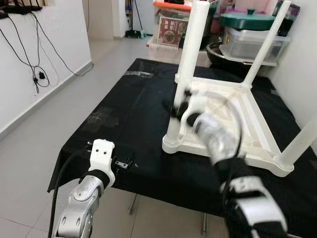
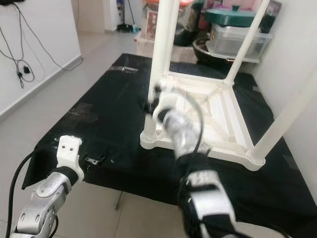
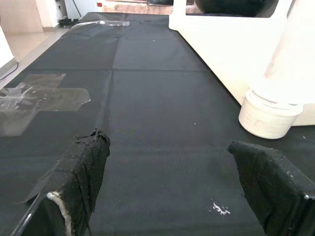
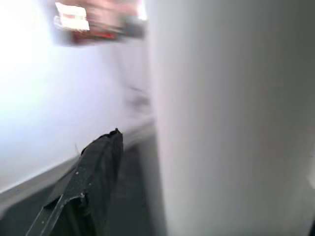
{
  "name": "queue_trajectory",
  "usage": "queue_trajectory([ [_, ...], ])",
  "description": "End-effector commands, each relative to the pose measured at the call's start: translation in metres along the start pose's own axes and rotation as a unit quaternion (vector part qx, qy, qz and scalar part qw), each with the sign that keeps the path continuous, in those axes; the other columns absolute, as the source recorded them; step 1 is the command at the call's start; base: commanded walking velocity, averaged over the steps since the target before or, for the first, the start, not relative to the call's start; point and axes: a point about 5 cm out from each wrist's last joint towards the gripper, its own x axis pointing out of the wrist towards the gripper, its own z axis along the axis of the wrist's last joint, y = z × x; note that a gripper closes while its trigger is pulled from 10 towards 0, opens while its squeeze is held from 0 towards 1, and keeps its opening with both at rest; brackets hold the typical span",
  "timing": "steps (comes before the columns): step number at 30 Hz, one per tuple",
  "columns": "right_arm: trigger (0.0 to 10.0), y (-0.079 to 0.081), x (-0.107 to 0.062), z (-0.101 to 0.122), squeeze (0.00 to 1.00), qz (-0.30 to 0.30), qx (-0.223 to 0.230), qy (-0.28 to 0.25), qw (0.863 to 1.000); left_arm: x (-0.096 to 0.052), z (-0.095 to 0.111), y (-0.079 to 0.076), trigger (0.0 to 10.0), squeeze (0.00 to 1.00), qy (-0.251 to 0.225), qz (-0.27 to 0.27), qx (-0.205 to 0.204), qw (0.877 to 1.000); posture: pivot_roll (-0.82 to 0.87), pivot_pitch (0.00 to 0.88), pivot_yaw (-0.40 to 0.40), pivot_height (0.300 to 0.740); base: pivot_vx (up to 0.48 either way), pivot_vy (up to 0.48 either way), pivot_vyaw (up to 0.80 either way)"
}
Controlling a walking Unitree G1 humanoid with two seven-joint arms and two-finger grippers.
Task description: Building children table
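A white children's table (image 1: 250,124) lies upside down on a black-covered work table (image 1: 133,109), with its four legs pointing up. My right gripper (image 1: 177,107), blurred, is at the lower part of the near-left leg (image 1: 190,59). It is open, and the leg (image 4: 221,123) stands beside one black finger (image 4: 93,172) with a narrow gap between them. My left gripper (image 1: 123,162) rests open at the work table's near-left edge, holding nothing; in its wrist view (image 3: 170,142) the leg's round base (image 3: 268,115) lies ahead of it.
Patches of clear tape (image 1: 105,119) are stuck on the black cover. Storage boxes (image 1: 250,39) and a carton (image 1: 171,29) stand behind the work table. A white wall with hanging cables (image 1: 34,74) runs along the left, with tiled floor (image 1: 44,144) between.
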Motion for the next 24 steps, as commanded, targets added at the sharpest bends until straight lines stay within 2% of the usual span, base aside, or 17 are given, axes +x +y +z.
queue_trajectory([
  [1,10.0,0.009,0.0,-0.006,0.0,0.071,-0.008,0.002,0.997,0.0,-0.005,-0.002,10.0,0.0,0.008,-0.004,-0.007,1.0,0.1,0.0,-0.103,0.74,0.0,0.0,0.0],
  [4,10.0,0.012,0.004,-0.009,0.0,0.117,-0.007,0.014,0.993,0.002,-0.004,-0.001,10.0,0.0,0.005,-0.004,-0.005,1.0,0.11,0.0,-0.106,0.74,0.0,0.0,0.0],
  [5,4.5,0.016,0.009,-0.016,0.0,0.128,0.001,0.027,0.991,0.004,-0.003,-0.001,10.0,0.0,0.003,-0.005,-0.003,1.0,0.12,0.0,-0.11,0.74,0.0,0.0,0.0],
  [6,3.3,0.02,0.013,-0.021,0.0,0.134,0.006,0.038,0.99,0.005,-0.002,-0.001,10.0,0.0,0.002,-0.005,-0.001,1.0,0.12,0.0,-0.113,0.74,0.0,0.0,0.0],
  [7,0.0,0.02,0.019,-0.03,0.0,0.091,0.008,0.061,0.994,0.006,0.0,0.0,10.0,0.0,-0.001,-0.003,-0.001,1.0,0.13,0.0,-0.117,0.74,0.0,0.0,0.0],
  [9,0.0,0.018,0.023,-0.038,0.0,0.045,0.005,0.082,0.996,0.005,0.001,0.001,10.0,0.0,-0.002,-0.001,0.0,1.0,0.13,0.0,-0.117,0.74,0.0,0.0,0.0],
  [10,0.0,-0.001,0.022,-0.048,0.0,-0.123,0.01,0.117,0.985,0.003,0.0,0.003,10.0,0.0,-0.002,0.001,0.0,1.0,0.13,0.0,-0.118,0.74,0.0,0.0,0.0],
  [11,0.0,-0.001,0.022,-0.048,0.0,-0.123,0.01,0.117,0.985,0.003,0.0,0.003,10.0,0.0,-0.002,0.001,0.0,1.0,0.13,0.0,-0.118,0.74,0.0,0.0,0.0],
  [12,0.0,-0.014,0.016,-0.055,0.0,-0.238,0.009,0.143,0.961,0.002,0.0,0.004,10.0,0.0,-0.001,0.003,0.001,1.0,0.12,0.0,-0.115,0.74,0.0,0.0,0.0],
  [14,0.0,-0.038,-0.015,-0.075,0.0,-0.433,0.052,0.156,0.886,-0.001,-0.004,0.005,10.0,0.0,0.004,0.005,0.001,1.0,0.12,0.0,-0.114,0.74,0.0,0.0,0.0],
  [15,0.0,-0.038,-0.015,-0.075,0.0,-0.433,0.052,0.156,0.886,-0.001,-0.004,0.005,10.0,0.0,0.004,0.005,0.001,1.0,0.12,0.0,-0.114,0.74,0.0,0.0,0.0],
  [16,0.0,-0.043,-0.026,-0.082,0.0,-0.47,0.059,0.156,0.867,-0.001,-0.005,0.005,10.0,0.0,0.006,0.005,0.002,1.0,0.12,0.0,-0.112,0.74,0.0,0.0,0.0],
  [17,0.0,-0.04,-0.031,-0.086,0.0,-0.485,0.056,0.148,0.86,0.0,-0.004,0.005,10.0,0.0,0.006,0.004,0.001,1.0,0.11,0.0,-0.108,0.74,0.0,0.0,0.0],
  [20,0.0,-0.031,-0.032,-0.088,0.0,-0.482,0.051,0.141,0.863,0.0,-0.004,0.005,10.0,0.0,0.005,0.002,0.001,1.0,0.11,0.0,-0.103,0.74,0.0,0.0,0.0],
  [22,0.0,-0.007,-0.027,-0.085,0.0,-0.45,0.063,0.129,0.882,0.0,-0.005,0.004,10.0,0.0,0.007,-0.003,0.0,1.0,0.08,0.0,-0.083,0.74,0.0,0.0,0.0],
  [23,0.0,-0.007,-0.027,-0.085,0.0,-0.45,0.063,0.129,0.882,0.0,-0.005,0.004,10.0,0.0,0.007,-0.003,0.0,1.0,0.08,0.0,-0.083,0.74,0.0,0.0,0.0],
  [24,10.0,0.007,-0.02,-0.082,0.0,-0.408,0.068,0.133,0.901,0.0,-0.006,0.002,10.0,0.0,0.009,-0.007,0.0,1.0,0.08,0.0,-0.081,0.74,0.0,0.0,0.0],
])
